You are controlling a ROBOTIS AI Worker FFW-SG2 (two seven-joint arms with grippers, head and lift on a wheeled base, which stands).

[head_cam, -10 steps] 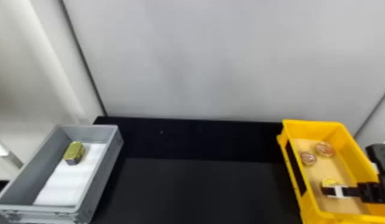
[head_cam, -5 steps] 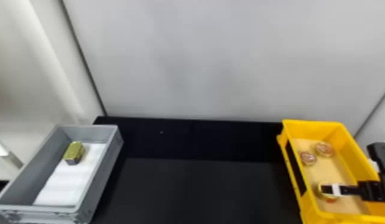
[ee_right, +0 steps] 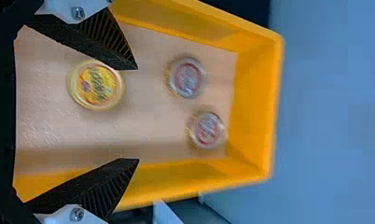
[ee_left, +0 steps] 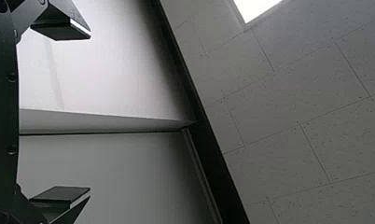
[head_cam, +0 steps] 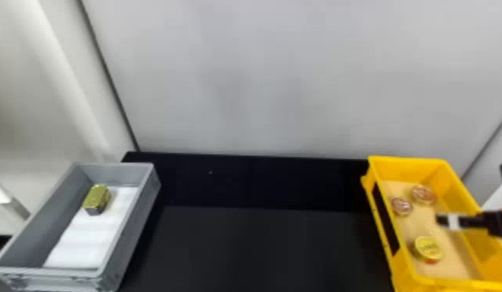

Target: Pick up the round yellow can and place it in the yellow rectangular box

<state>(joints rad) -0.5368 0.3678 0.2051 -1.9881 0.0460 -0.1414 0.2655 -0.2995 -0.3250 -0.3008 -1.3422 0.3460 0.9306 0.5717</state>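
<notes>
1. Round yellow can (head_cam: pixel 428 249): inside the yellow rectangular box (head_cam: pixel 413 167), lid up on the beige liner (head_cam: pixel 411 225); placing looks done, though a final check of its seating is worthwhile.
2. Right gripper (ee_right: pixel 137 114): fingers wide open, holding nothing; they hang over the box, presumably for clearance round the can; lifting straight up seems the next move, as a sideways sweep could catch a can or the box wall.
3. Left gripper (ee_left: pixel 90 112): fingers spread and unloaded, parked facing the ceiling; probably kept out of the way, as this is one-arm work.
4. Two red-marked cans (head_cam: pixel 423 194) (head_cam: pixel 401 206): lids up, grouped well apart from the yellow one; spacing likely leaves finger room.
5. Grey box (head_cam: pixel 118 172) on the black tabletop (head_cam: pixel 262 248): holds a gold tin (head_cam: pixel 96 199) on white padding (head_cam: pixel 83 237), perhaps there against sliding.
6. Labels: yellow lid carries dark lettering and a small red mark; other lids show red rings round print; wording not transcribed.
</notes>
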